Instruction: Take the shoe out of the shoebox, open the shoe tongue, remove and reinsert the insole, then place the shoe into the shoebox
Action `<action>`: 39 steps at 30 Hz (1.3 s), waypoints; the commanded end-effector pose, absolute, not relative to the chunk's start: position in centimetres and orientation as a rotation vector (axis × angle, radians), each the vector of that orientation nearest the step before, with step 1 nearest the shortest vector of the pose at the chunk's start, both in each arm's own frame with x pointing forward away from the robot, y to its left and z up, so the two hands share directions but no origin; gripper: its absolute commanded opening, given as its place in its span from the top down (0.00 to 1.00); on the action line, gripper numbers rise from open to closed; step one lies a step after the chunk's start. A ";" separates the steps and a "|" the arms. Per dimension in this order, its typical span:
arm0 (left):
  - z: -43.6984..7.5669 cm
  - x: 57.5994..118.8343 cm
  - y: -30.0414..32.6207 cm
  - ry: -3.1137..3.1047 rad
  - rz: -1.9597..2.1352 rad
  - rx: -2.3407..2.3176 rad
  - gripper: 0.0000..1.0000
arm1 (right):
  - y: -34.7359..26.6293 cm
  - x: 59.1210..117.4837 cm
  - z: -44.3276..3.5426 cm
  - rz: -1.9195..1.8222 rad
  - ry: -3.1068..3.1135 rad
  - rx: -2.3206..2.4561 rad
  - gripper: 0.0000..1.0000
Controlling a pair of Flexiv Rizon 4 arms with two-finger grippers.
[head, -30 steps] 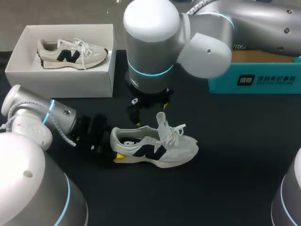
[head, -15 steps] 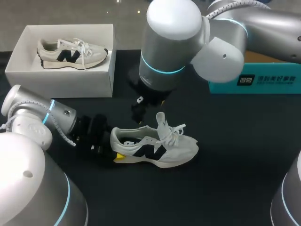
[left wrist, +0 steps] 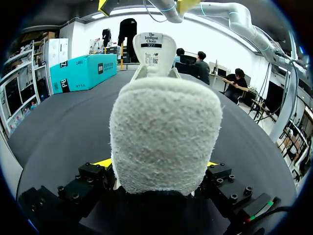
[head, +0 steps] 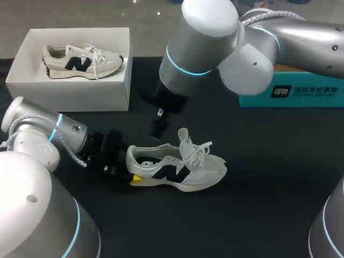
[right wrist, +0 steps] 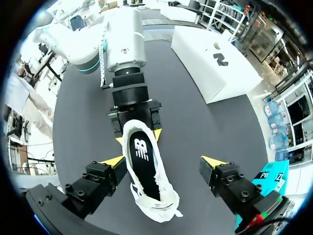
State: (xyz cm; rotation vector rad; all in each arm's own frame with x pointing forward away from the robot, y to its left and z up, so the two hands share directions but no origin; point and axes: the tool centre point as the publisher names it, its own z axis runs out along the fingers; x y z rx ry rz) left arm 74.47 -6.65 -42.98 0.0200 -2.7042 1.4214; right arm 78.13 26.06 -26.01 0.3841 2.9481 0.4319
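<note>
A white sneaker [head: 180,164] with a dark logo stands upright on the black table. Its tongue [head: 184,137] is lifted, and the black insole [right wrist: 142,156] lies inside. My left gripper [head: 131,167] comes in low from the left. In the left wrist view, my left gripper [left wrist: 157,164] is shut on the fuzzy heel [left wrist: 166,132], a yellow tip on each side. My right gripper [right wrist: 162,161] hangs open above the shoe, its fingers wide apart and touching nothing. In the head view it is mostly hidden under the right arm [head: 204,48].
The open white shoebox [head: 70,88] stands at the back left with a second sneaker [head: 80,60] inside. A teal box [head: 290,91] sits at the back right. Bare black table lies in front of and to the right of the shoe.
My right arm has swung right and its wrist has tilted, so its yellow tips no longer show in the head view. The left arm and shoe have stayed still.
</note>
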 end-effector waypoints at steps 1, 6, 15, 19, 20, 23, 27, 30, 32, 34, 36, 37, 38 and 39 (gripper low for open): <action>-43.5 74.7 -6.6 -2.706 1.417 0.019 1.00 | 26.3 78.9 -26.2 0.320 3.148 0.076 0.00; -43.5 74.7 -6.6 -2.706 1.417 0.019 1.00 | 26.3 78.9 -26.2 0.320 3.148 0.076 0.00; -43.5 74.7 -6.6 -2.706 1.417 0.019 1.00 | 26.3 78.9 -26.2 0.320 3.148 0.076 0.33; -43.5 74.7 -6.6 -2.706 1.417 0.019 1.00 | 26.3 78.9 -26.2 0.320 3.148 0.076 1.00; -43.5 74.7 -6.6 -2.706 1.417 0.019 1.00 | 26.3 78.9 -26.2 0.320 3.148 0.076 1.00; -43.5 74.7 -6.6 -2.706 1.417 0.019 1.00 | 26.3 78.9 -26.2 0.320 3.148 0.076 1.00; -43.5 74.7 -6.6 -2.706 1.417 0.019 1.00 | 26.3 78.9 -26.2 0.320 3.148 0.076 1.00; -43.5 74.7 -6.6 -2.706 1.417 0.019 1.00 | 26.3 78.9 -26.2 0.320 3.148 0.076 1.00; -43.5 74.7 -6.6 -2.706 1.417 0.019 1.00 | 26.3 78.9 -26.2 0.320 3.148 0.076 1.00; -43.5 74.7 -6.6 -2.706 1.417 0.019 1.00 | 26.3 78.9 -26.2 0.320 3.148 0.076 1.00; -43.5 74.7 -6.6 -2.706 1.417 0.019 1.00 | 26.3 78.9 -26.5 0.340 3.139 0.061 1.00; -43.5 74.7 -6.6 -2.706 1.417 0.019 1.00 | 26.5 78.9 -27.1 0.357 3.132 0.047 1.00; -43.5 74.7 -6.6 -2.706 1.417 0.019 1.00 | 26.5 78.8 -27.7 0.329 3.131 0.052 1.00; -43.5 74.7 -6.6 -2.706 1.417 0.019 1.00 | 26.6 78.8 -28.1 0.297 3.134 0.061 1.00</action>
